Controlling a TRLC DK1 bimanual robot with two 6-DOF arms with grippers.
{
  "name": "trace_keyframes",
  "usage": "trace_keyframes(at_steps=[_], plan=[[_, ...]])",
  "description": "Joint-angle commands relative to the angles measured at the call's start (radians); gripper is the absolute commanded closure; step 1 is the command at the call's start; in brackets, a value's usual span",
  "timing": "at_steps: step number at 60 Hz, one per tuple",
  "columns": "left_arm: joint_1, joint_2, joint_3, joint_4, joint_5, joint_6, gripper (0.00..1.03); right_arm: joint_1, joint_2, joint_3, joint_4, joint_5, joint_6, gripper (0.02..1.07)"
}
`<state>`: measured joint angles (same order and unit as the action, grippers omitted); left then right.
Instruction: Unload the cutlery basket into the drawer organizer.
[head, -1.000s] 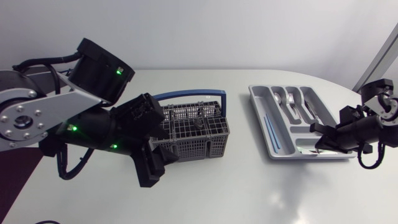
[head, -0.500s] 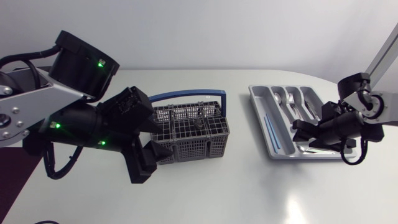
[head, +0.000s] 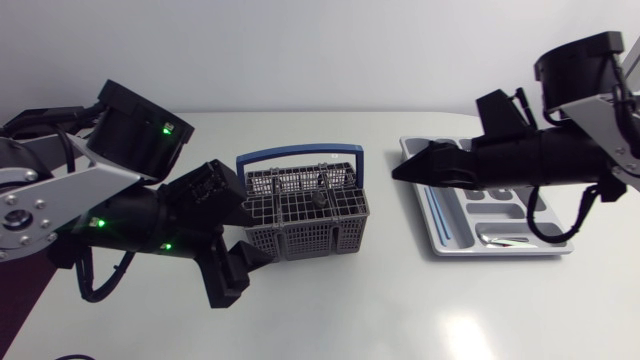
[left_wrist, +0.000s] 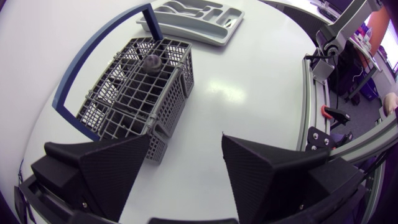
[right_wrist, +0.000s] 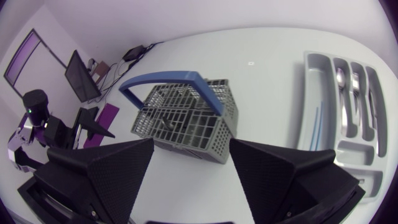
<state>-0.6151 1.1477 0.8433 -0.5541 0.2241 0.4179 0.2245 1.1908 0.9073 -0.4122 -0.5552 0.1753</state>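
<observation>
Head view: right claw (head: 400, 172) now beyond organizer (head: 452, 246), nearer basket (head: 305, 215).

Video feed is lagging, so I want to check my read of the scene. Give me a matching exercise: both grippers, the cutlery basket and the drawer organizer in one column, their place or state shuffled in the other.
Things:
1. left gripper
2. right gripper
3. cutlery basket
4. drawer organizer

Place or state:
A. on the table's right side, holding spoons
B. open, by the organizer, pointing toward the basket
C. open, held above the table beside the basket's near corner
D. grey mesh with a blue handle, mid-table

Pairs: 1-C, 2-B, 3-D, 4-A
</observation>
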Motion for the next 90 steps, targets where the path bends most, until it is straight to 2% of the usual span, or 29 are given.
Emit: trace_keyframes(at_steps=[1, 22, 27, 31, 36, 54, 64, 69, 76, 81, 90], plan=[[0.003, -0.022, -0.032, 0.017, -0.014, -0.014, 0.05, 0.064, 0.061, 0.021, 0.052, -0.012, -0.020, 0.19], [-0.008, -0.068, -0.082, 0.042, -0.051, -0.021, 0.05, 0.237, 0.227, 0.045, 0.164, 0.021, -0.103, 0.20], [-0.011, -0.082, -0.098, 0.049, -0.052, -0.022, 0.05, 0.265, 0.250, 0.045, 0.182, 0.061, -0.132, 0.27], [-0.012, -0.088, -0.104, 0.056, -0.052, -0.025, 0.05, 0.286, 0.260, 0.039, 0.219, 0.087, -0.154, 0.38], [-0.014, -0.091, -0.108, 0.059, -0.054, -0.028, 0.05, 0.308, 0.279, 0.039, 0.259, 0.127, -0.163, 0.48], [-0.020, -0.112, -0.119, 0.063, -0.068, -0.025, 0.05, 0.374, 0.380, 0.071, 0.314, 0.241, -0.217, 0.48], [-0.020, -0.114, -0.121, 0.065, -0.069, -0.021, 0.05, 0.374, 0.395, 0.084, 0.334, 0.270, -0.226, 0.48], [-0.020, -0.114, -0.118, 0.069, -0.069, -0.019, 0.05, 0.369, 0.400, 0.094, 0.335, 0.270, -0.237, 0.57], [-0.021, -0.112, -0.118, 0.077, -0.071, -0.018, 0.05, 0.366, 0.400, 0.105, 0.337, 0.271, -0.237, 0.57], [-0.025, -0.111, -0.118, 0.083, -0.072, -0.018, 0.05, 0.368, 0.400, 0.107, 0.339, 0.273, -0.237, 0.65], [-0.023, -0.111, -0.118, 0.083, -0.072, -0.016, 0.05, 0.374, 0.401, 0.107, 0.346, 0.299, -0.235, 0.65]])
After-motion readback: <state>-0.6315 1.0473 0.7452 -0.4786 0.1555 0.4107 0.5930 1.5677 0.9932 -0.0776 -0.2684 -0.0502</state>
